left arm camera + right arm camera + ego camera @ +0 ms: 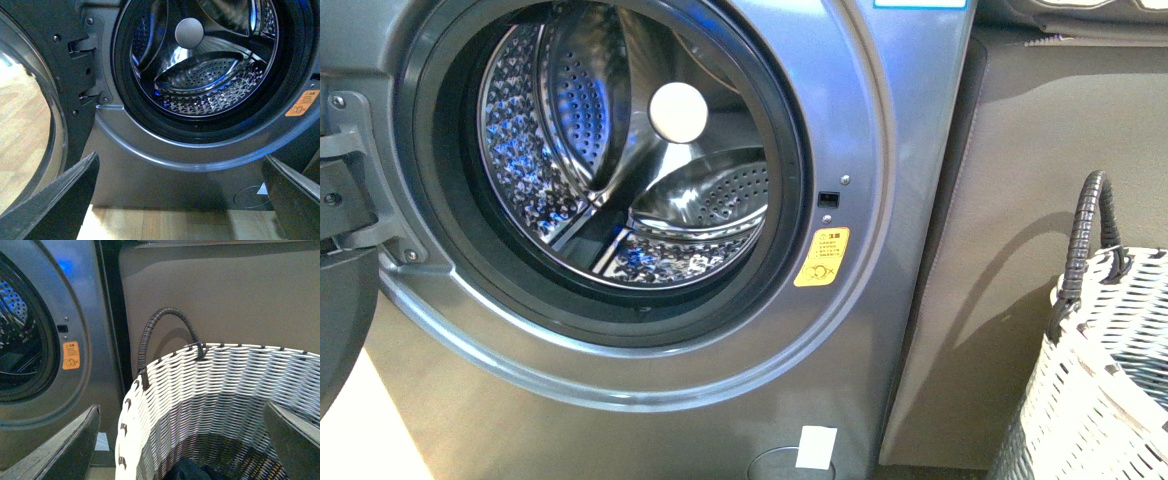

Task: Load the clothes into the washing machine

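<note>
Grey-silver front-loading washing machine (pixel 620 420) gapes open, its shiny perforated steel drum (pixel 530 150) empty. The dark navy fabric garment (pixel 187 472) lies deep in the white woven basket (pixel 225 385). The left claw (pixel 180 156) and right claw (pixel 181 406) spread wide, holding nothing. Nothing loaded yet.

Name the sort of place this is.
Probably a home laundry corner: an open front-loading washing machine, with a white woven basket nearby holding dark clothes.

Grey washing machine (pixel 880 150), wide open, empty inside.
Dark navy clothes (pixel 192 472) bunched low in white woven basket (pixel 210 390).
</note>
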Controlling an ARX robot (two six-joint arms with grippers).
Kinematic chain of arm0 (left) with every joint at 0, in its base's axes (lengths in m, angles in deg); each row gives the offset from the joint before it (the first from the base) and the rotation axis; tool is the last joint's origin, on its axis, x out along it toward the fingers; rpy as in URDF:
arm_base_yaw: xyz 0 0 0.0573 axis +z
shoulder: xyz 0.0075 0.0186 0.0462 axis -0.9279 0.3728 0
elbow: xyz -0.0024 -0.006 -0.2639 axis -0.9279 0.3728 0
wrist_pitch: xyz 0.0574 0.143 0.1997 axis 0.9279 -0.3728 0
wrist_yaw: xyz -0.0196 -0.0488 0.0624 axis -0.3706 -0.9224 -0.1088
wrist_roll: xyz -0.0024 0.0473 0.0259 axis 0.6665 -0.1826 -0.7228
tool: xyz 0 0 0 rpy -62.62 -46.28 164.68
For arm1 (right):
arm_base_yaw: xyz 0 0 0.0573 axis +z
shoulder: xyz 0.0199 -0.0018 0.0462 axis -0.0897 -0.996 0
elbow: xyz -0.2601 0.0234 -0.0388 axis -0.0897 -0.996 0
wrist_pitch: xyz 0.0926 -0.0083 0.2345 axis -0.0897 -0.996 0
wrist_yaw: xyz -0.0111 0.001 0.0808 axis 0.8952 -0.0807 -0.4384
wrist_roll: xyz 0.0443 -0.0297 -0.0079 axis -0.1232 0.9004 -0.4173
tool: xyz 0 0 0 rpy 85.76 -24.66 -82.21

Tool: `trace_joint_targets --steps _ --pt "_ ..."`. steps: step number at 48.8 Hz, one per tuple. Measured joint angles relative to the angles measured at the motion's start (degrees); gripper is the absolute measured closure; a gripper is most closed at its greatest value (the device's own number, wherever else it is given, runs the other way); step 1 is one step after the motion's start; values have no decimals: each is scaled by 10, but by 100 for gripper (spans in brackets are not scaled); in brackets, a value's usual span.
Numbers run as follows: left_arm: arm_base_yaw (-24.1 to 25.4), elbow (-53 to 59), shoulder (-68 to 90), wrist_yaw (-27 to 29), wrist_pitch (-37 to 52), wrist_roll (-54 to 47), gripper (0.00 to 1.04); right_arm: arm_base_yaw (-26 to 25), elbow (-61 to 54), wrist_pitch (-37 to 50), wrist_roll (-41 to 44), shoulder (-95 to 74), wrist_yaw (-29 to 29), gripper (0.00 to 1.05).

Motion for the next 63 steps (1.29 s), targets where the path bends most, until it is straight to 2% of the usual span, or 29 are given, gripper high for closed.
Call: trace_joint_targets --steps 34,35,38,40,41,45,49,63 --pt "0 0 0 0 0 0 6 0 0 0 0 0 0 8" --pt "0 0 0 0 0 0 6 -10 -1 14 -7 -6 -26 8" --pt "0 0 0 -1 0 0 6 -105 1 171 -51 -97 -215 8" --pt "0 0 0 2 0 0 6 -165 9 259 -64 -182 -289 8" --pt "0 0 0 1 0 0 6 -188 16 298 -65 -225 -307 8" --pt "0 0 0 1 0 0 6 -227 47 388 -61 -364 -327 8" --pt "0 0 0 0 0 0 6 -240 75 412 -48 -441 -331 8" --pt "0 0 0 0 0 0 6 -231 176 337 26 -656 -295 8"
